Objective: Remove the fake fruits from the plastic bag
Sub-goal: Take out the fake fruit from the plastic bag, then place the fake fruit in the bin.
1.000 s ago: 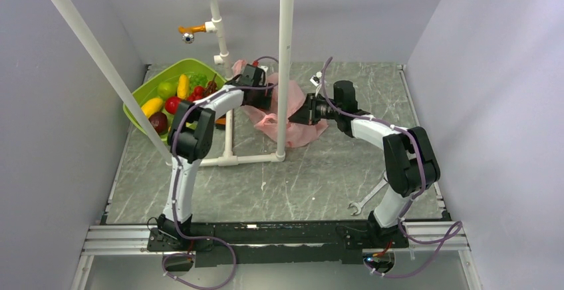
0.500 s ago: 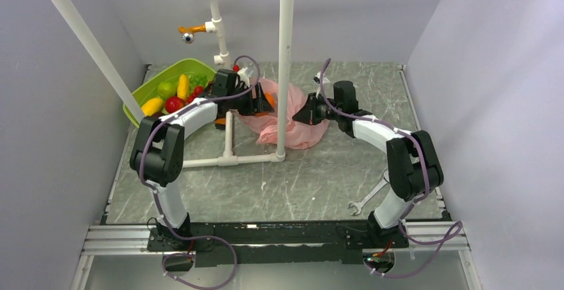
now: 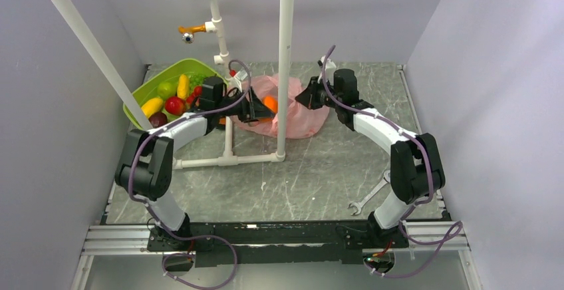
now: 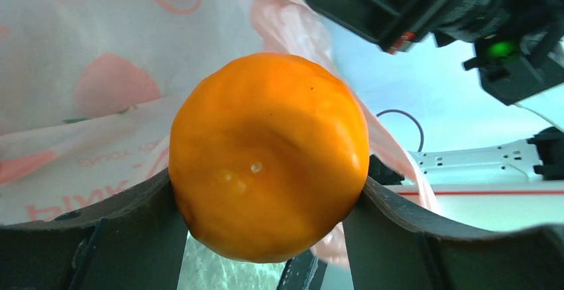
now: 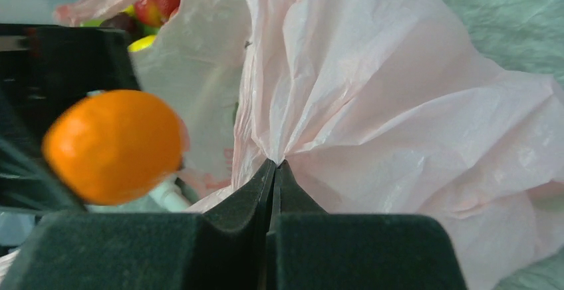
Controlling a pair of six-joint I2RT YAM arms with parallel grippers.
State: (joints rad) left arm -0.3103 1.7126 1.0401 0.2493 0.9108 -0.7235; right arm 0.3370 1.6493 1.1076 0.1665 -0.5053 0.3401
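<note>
**Orange fruit held at the bag's mouth, bag pinched from the right**

The left claw (image 3: 257, 109) stood wide apart with its two fingers pressed against the flanks of the orange fake fruit (image 4: 268, 157), which filled the gap between them. The fruit hung above the tabletop (image 3: 319, 177) at the left edge of the plastic bag (image 3: 302, 118). Pink film showed behind it, but none lay over it.

The right claw (image 5: 275, 173) was fully closed, its tips meeting on a gathered fold of the bag. The film fanned out in creases from that pinch. Seen from above, this claw gripped the bag near its middle and held that part raised, while the rest of the bag drooped onto the tabletop beside the upright white pipe (image 3: 286, 64).

Left of the bag sat a green basin (image 3: 141, 97), where red fake fruits (image 3: 174, 106) lay among yellow and green pieces. A wrench (image 3: 370, 195) lay well apart, near the right arm's base.
</note>
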